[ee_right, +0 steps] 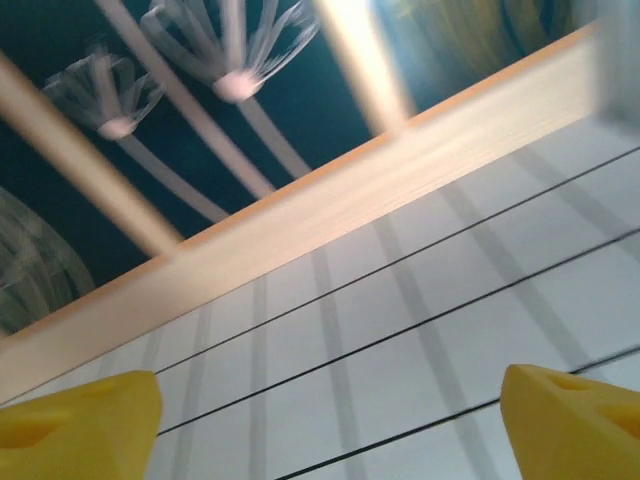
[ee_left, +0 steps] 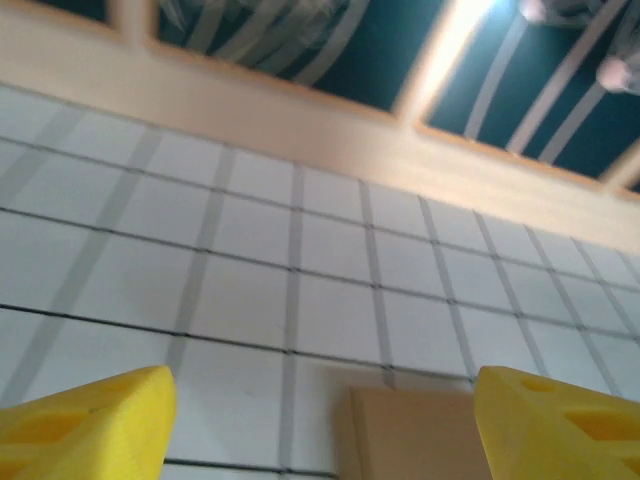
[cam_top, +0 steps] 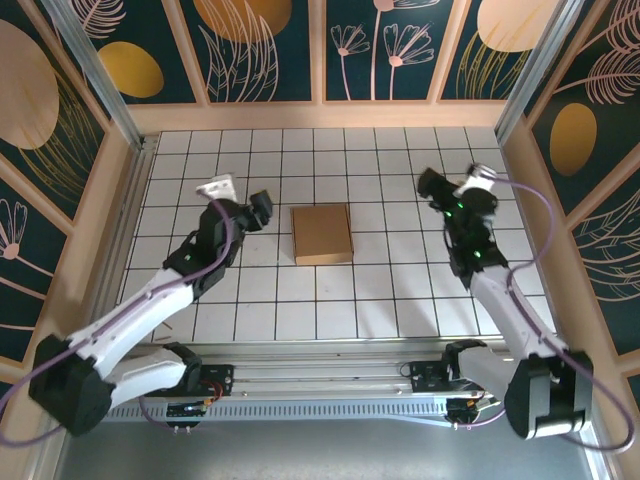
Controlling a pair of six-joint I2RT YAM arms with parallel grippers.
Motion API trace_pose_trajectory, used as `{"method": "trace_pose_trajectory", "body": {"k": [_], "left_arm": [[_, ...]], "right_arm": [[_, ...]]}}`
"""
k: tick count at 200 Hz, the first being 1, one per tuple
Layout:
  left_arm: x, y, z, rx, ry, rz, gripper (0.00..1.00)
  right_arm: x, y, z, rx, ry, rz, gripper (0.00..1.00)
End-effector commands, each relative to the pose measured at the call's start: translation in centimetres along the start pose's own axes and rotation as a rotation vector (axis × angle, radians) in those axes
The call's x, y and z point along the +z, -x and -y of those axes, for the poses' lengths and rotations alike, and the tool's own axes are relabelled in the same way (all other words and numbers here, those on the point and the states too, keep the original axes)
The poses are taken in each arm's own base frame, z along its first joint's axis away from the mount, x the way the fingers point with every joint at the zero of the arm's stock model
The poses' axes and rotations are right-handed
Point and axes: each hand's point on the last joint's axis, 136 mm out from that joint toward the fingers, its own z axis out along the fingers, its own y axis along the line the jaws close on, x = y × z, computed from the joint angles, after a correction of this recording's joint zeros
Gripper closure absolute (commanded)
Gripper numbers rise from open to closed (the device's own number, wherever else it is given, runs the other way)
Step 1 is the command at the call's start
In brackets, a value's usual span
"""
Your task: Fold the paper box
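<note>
Judging by how things lie, the folding looks done or close to it. On the white tiled tabletop (cam_top: 380, 290) the paper box (cam_top: 322, 234) rests as a closed, flat brown square, with no flap standing up that I can make out from above. It lies between the two arms and touches neither. It is near the left gripper (cam_top: 262, 210), just ahead of the tips, and well apart from the right gripper (cam_top: 428, 186), off to that gripper's left. In the left wrist view the yellow fingers (ee_left: 90, 425) stand wide apart with nothing between them, and a corner of the box shows low down, nearer the right-hand finger. The right gripper's fingers (ee_right: 75, 420) are likewise spread and empty, facing bare tiles and the back wall. If a tab needs seating, the next move probably calls for a light press from above. Otherwise both arms need only draw clear.
</note>
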Motion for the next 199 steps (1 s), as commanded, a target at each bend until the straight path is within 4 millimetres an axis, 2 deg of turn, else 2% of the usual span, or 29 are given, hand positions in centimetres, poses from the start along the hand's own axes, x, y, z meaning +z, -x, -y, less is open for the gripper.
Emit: {"method": "trace_pose_trajectory", "body": {"k": [1, 16, 21, 28, 40, 64, 78, 94, 101, 106, 111, 119, 121, 132, 138, 147, 156, 199], "left_arm": [[-1.8, 1.0, -6.8, 0.125, 0.295, 0.189, 0.22], [-3.4, 1.3, -9.5, 0.171, 0.383, 0.284, 0.22], [-3.7, 1.2, -10.0, 0.204, 0.383, 0.304, 0.16], [-3.9, 0.9, -10.3, 0.258, 0.365, 0.326, 0.02], [-4.2, 0.0, -11.1, 0.318, 0.35, 0.345, 0.01], [-3.9, -1.0, -13.3, 0.322, 0.385, 0.334, 0.01], [-3.4, -1.4, -14.0, 0.32, 0.379, 0.334, 0.01], [-3.0, -1.5, -14.6, 0.297, 0.358, 0.366, 0.01], [-2.6, -1.7, -14.8, 0.297, 0.346, 0.364, 0.01], [-2.3, -1.9, -14.9, 0.299, 0.341, 0.359, 0.01], [-2.1, -1.9, -15.0, 0.298, 0.342, 0.358, 0.01], [-1.7, -2.0, -15.2, 0.302, 0.345, 0.349, 0.01], [-1.6, -2.0, -15.2, 0.301, 0.344, 0.349, 0.01], [-1.1, -2.5, -15.4, 0.298, 0.337, 0.337, 0.01], [-0.8, -2.6, -15.3, 0.294, 0.322, 0.337, 0.01], [-0.4, -2.8, -15.3, 0.281, 0.303, 0.333, 0.01], [0.0, -2.8, -15.4, 0.27, 0.29, 0.329, 0.01], [2.9, -3.2, -17.2, 0.263, 0.326, 0.279, 0.01]], "right_arm": [[-0.8, -0.6, 4.1, -0.106, -0.037, 0.068, 0.08], [-1.2, -1.8, 6.7, -0.147, -0.068, 0.094, 0.07], [-1.3, -2.3, 7.7, -0.147, -0.098, 0.099, 0.07], [-1.4, -3.0, 9.0, -0.154, -0.127, 0.105, 0.06], [-1.6, -4.8, 10.7, -0.151, -0.162, 0.106, 0.06], [-1.5, -7.9, 12.1, -0.189, -0.159, 0.084, 0.05], [0.2, -8.2, 12.0, -0.213, -0.154, 0.045, 0.04], [1.6, -7.4, 11.1, -0.225, -0.111, 0.099, 0.03], [2.4, -7.9, 11.1, -0.225, -0.087, 0.085, 0.03], [3.1, -8.5, 10.0, -0.257, -0.045, 0.059, 0.03], [3.5, -9.8, 9.1, -0.301, -0.021, 0.006, 0.03], [3.0, -11.2, 7.7, -0.369, 0.052, 0.024, 0.02], [2.6, -11.0, 7.4, -0.374, 0.064, 0.053, 0.02], [1.1, -9.7, 8.7, -0.307, 0.04, 0.117, 0.01], [1.3, -9.6, 9.3, -0.274, 0.041, 0.106, 0.01], [1.9, -9.8, 8.5, -0.302, 0.06, 0.094, 0.01], [2.7, -10.5, 8.6, -0.33, 0.024, 0.052, 0.01], [2.5, -10.1, 8.8, -0.336, -0.021, 0.084, 0.01]]}}
